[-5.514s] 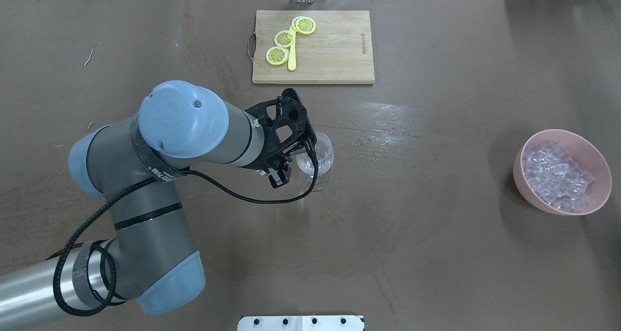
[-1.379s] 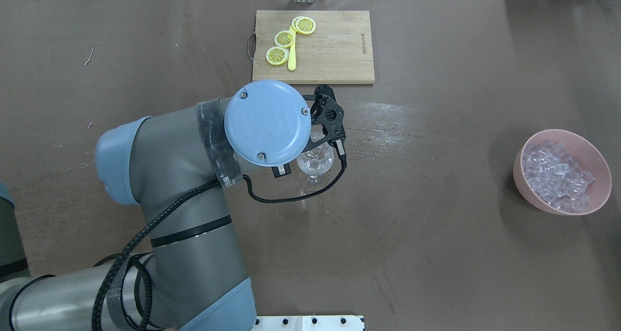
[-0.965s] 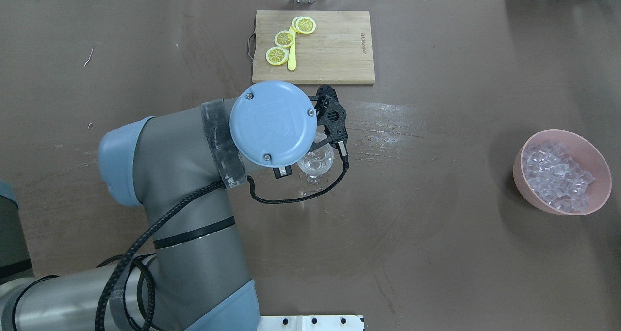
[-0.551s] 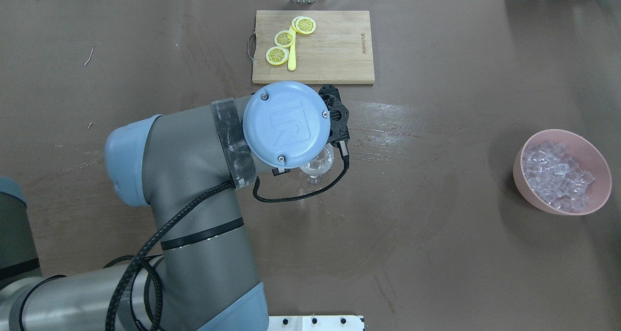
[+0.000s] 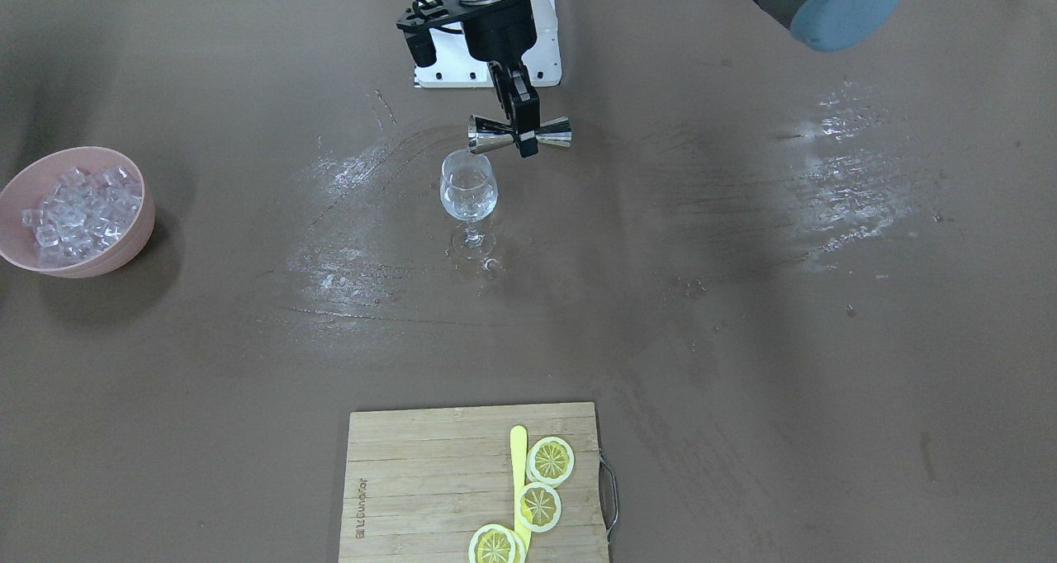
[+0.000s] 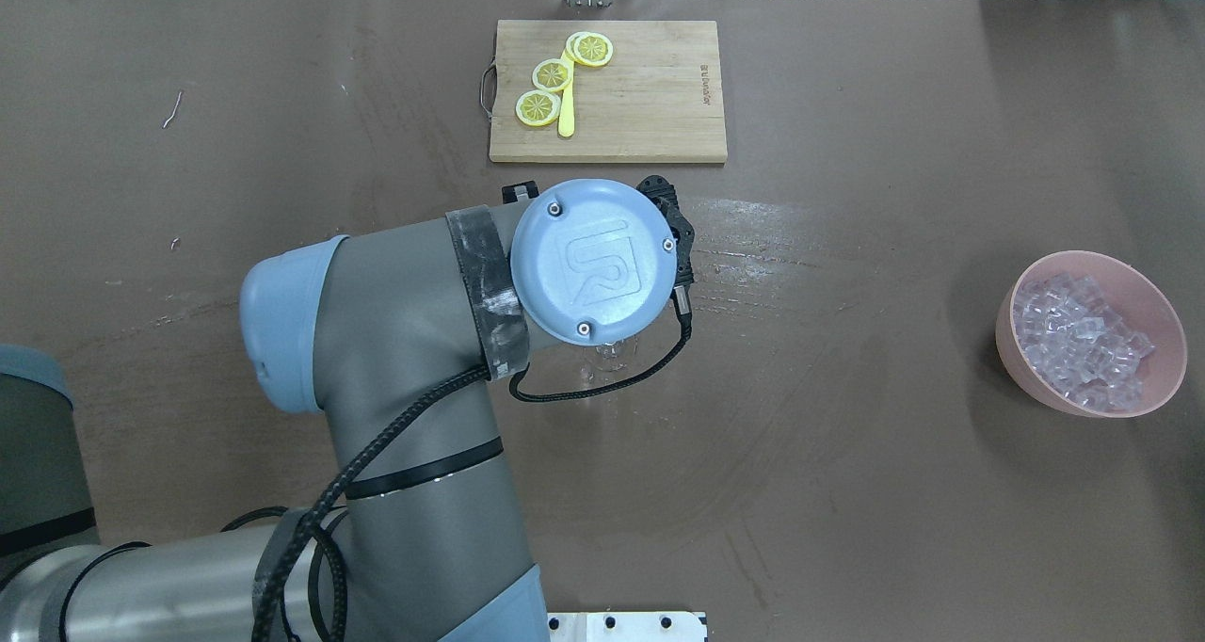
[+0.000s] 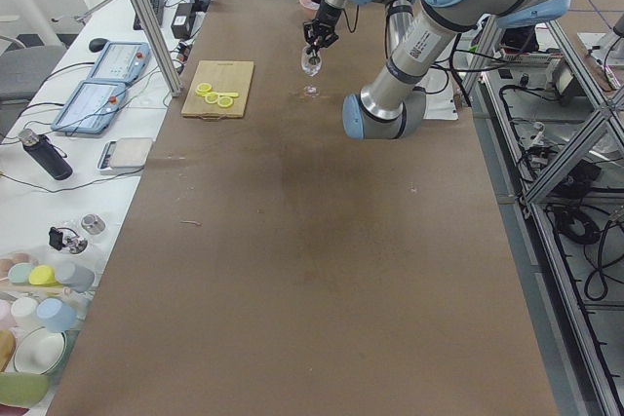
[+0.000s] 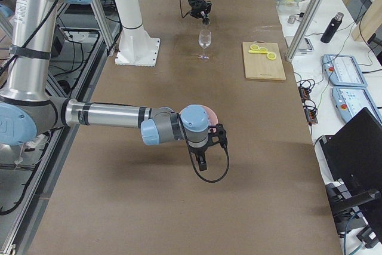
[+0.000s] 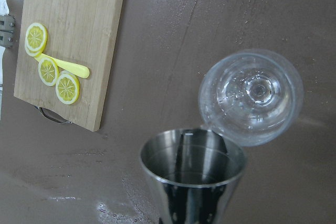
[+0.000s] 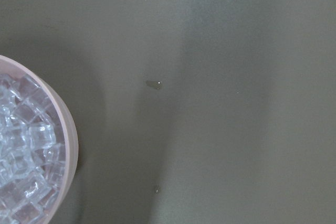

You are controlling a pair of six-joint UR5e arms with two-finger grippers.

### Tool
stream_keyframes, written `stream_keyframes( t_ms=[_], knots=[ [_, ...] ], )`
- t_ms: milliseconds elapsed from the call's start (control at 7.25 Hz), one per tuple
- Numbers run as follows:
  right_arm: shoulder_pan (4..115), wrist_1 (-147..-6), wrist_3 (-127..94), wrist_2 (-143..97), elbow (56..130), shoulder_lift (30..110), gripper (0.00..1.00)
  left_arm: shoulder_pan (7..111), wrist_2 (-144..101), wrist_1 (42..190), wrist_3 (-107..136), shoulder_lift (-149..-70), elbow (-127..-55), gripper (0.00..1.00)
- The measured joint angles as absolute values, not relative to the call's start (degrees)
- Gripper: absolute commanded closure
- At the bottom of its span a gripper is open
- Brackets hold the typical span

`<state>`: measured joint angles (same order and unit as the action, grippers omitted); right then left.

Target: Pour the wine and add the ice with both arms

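Front-facing view, left to right.
Far left: pink bowl (image 5: 117, 253) heaped with ice (image 5: 78, 208), well apart from the rest.
Centre: wine glass (image 5: 469, 190) upright on tabletop (image 5: 743, 340). Just above its rim, metal jigger (image 5: 487, 138) tipped on its side, mouth over the glass. Clamped at the waist by left end effector (image 5: 523, 134).
Wine hardly discernible, seemingly in the glass.
Right end effector (image 8: 203, 160) near the bowl; opening: cannot tell.
Judged step: pour, near its end.
Next: righting the jigger, clearing the rim without knocking the glass, then ice.
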<state>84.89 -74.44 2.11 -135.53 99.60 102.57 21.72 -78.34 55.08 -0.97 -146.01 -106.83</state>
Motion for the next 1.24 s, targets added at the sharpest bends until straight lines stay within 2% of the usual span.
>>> stream_keyframes(
  t_ms=[1241],
  knots=[
    [84.8, -74.4, 2.1, -135.7, 99.3, 102.5, 0.0, 21.2, -77.7, 51.4, -0.9, -150.1, -103.3, 1.0]
  ],
)
